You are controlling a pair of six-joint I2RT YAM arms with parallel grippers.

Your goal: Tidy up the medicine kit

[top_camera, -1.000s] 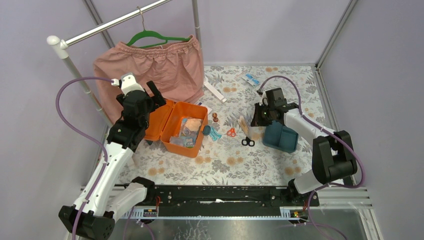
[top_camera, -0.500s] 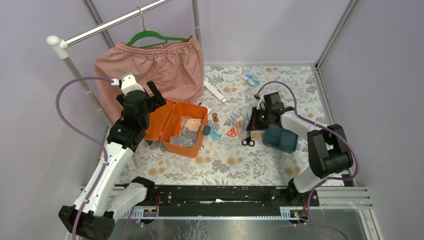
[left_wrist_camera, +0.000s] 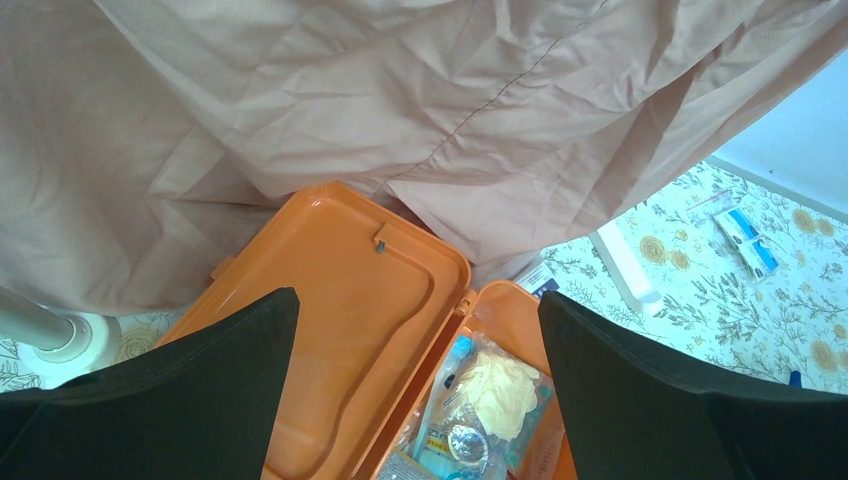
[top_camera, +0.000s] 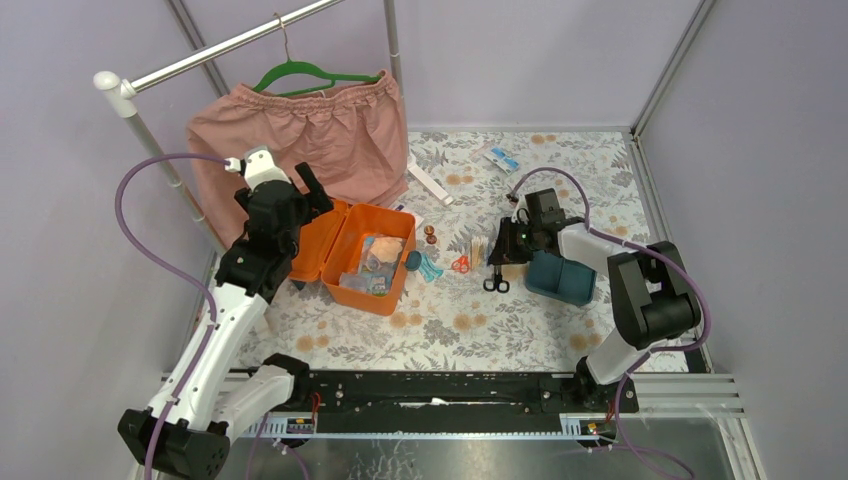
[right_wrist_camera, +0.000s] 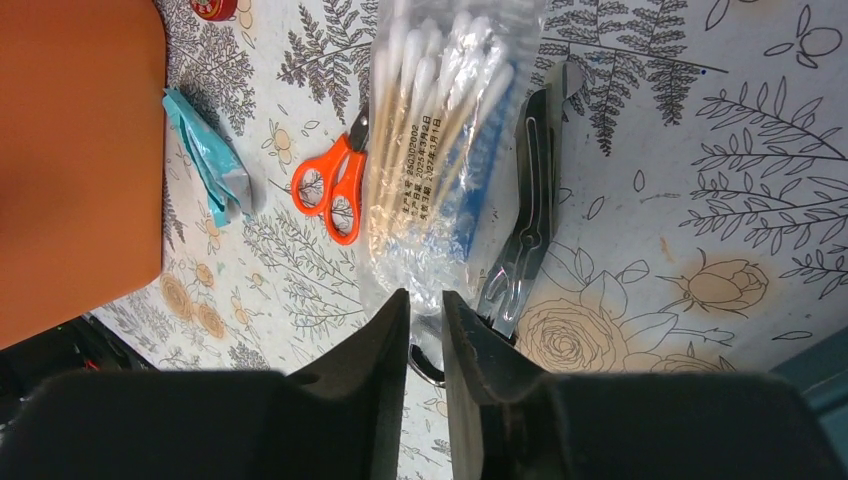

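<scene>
The right gripper (right_wrist_camera: 425, 300) is down low over the middle of the tabletop, its fingers (right_wrist_camera: 385, 370) drawn almost together at the near end of a clear bag of cotton swabs (right_wrist_camera: 440, 150) and starting to open, so it is not holding that bag, which lies flat on the flowered cloth. Right alongside the bag, on the side toward the right edge, lie black scissors (right_wrist_camera: 530, 230), one handle ring showing just under the fingertips. On the bag's other side are orange-handled scissors (right_wrist_camera: 335, 190), partly beneath it, and beyond them a crumpled teal packet (right_wrist_camera: 205, 150) next to the wall of the medicine kit box (right_wrist_camera: 80, 150). The dark teal insert tray (top_camera: 562, 275) sits on the cloth near the right edge, about halfway between the near and far edges, just beside the right arm's wrist. The box stands open toward the left edge at the same depth, its lid (left_wrist_camera: 350, 300) tipped back to the left, and wrapped packets (left_wrist_camera: 495, 385) fill its base. The left gripper (left_wrist_camera: 415, 297) hangs above the lid with its fingers (left_wrist_camera: 200, 400) spread wide and nothing between them. Behind it a pink garment (top_camera: 320, 140) on a green hanger (top_camera: 310, 72) drapes from a rail over the far left corner. A white strip (top_camera: 428, 183) and a blue-and-white packet (top_camera: 500, 158) lie near the far edge.
</scene>
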